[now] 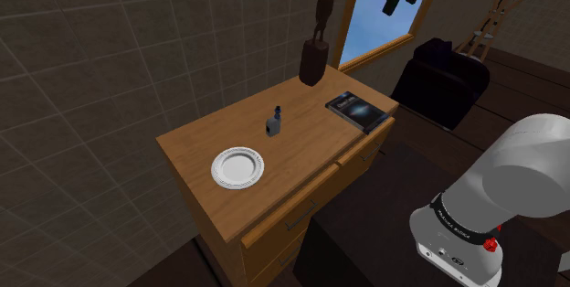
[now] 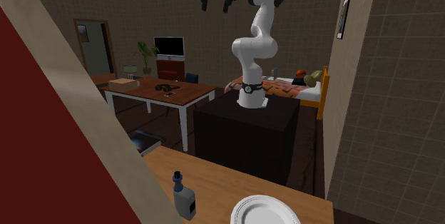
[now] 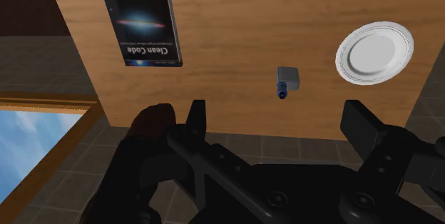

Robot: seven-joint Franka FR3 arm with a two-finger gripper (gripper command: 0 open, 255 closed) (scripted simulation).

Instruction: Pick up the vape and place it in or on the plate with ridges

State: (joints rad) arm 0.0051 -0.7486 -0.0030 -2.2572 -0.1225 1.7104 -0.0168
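Task not yet begun: the vape (image 1: 272,122) stood upright on the worktop (image 1: 311,143), near but apart from the empty ridged plate (image 1: 238,167), while the jaws hung high above, wide open and holding nothing.

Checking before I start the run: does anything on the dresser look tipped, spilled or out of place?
Nothing stands out. The vape stands upright, and the plate lies flat near it, not touching. The book lies flat close to the edge of the dresser.
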